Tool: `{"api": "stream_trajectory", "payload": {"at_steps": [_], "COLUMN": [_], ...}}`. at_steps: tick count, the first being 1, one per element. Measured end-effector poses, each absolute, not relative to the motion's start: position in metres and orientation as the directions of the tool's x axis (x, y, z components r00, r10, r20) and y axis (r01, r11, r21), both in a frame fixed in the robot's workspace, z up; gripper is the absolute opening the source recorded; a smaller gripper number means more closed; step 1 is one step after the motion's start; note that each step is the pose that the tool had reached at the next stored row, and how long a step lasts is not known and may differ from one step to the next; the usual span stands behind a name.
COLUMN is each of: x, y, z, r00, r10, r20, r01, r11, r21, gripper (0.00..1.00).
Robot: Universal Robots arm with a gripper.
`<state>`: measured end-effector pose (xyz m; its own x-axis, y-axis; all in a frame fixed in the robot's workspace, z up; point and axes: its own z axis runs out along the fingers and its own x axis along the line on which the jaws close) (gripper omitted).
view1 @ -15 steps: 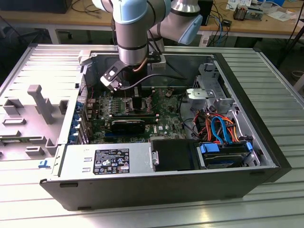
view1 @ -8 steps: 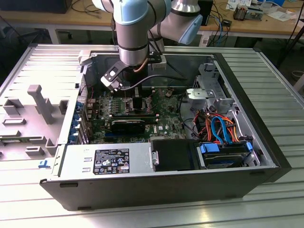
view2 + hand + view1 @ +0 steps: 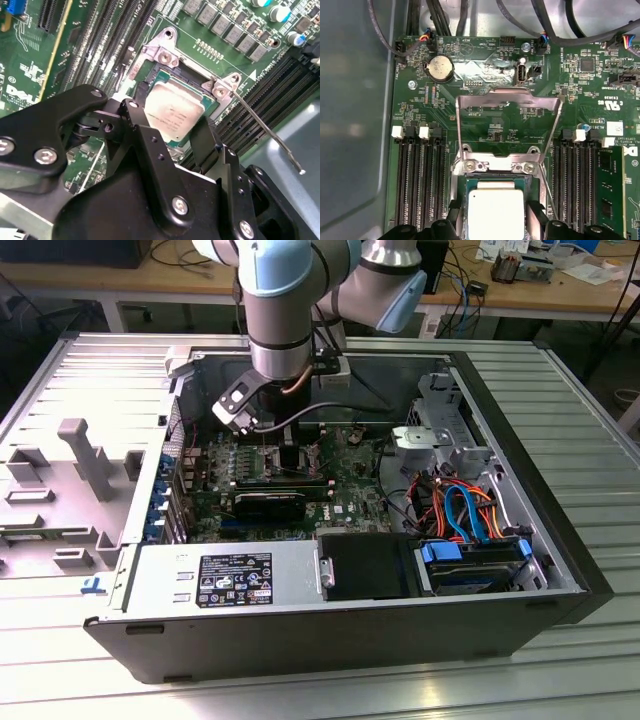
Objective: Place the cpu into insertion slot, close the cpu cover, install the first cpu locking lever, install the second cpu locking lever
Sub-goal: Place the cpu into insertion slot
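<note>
**A:** While the grey arm with pale-blue joints (image 3: 280, 320) reaches down into the open black computer case (image 3: 300, 640) lying on the ribbed metal desk (image 3: 330, 702), what is its black two-fingered tool (image 3: 172, 116) doing?

**B:** Pinching the cpu (image 3: 495, 212), a small flat square chip with a dull silver-grey metal top, by two opposite edges. Both wrist views show a black finger (image 3: 536, 220) hard against each side.

**A:** And where does the chip sit?

**B:** Down in the insertion slot (image 3: 186, 75), the square dark socket with a metal rim on the green motherboard (image 3: 495, 127). It looks level and square with the rim, so I judge it seated or all but seated. I can't tell whether it rests fully on the contacts.

**A:** Why grip by the edges?

**B:** Probably to keep the chip flat, so it goes in straight rather than corner-first.

**A:** Anything over the socket?

**B:** No. The cpu cover (image 3: 507, 99), a thin silver metal frame with a large square window, is tipped back on its hinge, leaving the socket open from above. A thin silver wire locking lever (image 3: 265, 131) is unlatched and angles out from one socket corner across the long black memory slots (image 3: 420, 185).

**A:** Room at the sides?

**B:** Tight. Memory slots run just beside the socket on both flanks, near the fingers, and the hinge plate bounds a third side. The case walls stand well apart from the tool.
</note>
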<state>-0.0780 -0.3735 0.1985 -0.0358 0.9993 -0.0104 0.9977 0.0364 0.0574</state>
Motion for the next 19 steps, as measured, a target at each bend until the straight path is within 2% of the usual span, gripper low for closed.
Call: {"api": "stream_trajectory", "payload": {"at_steps": [19], "x": [-0.0771], "y": [-0.3775], "z": [0.2079], "r00": [-0.036], "r10": [0.999], "r20": [-0.009], "r01": [0.998], "r11": [0.036], "r21": [0.057], "gripper": [0.62]}}
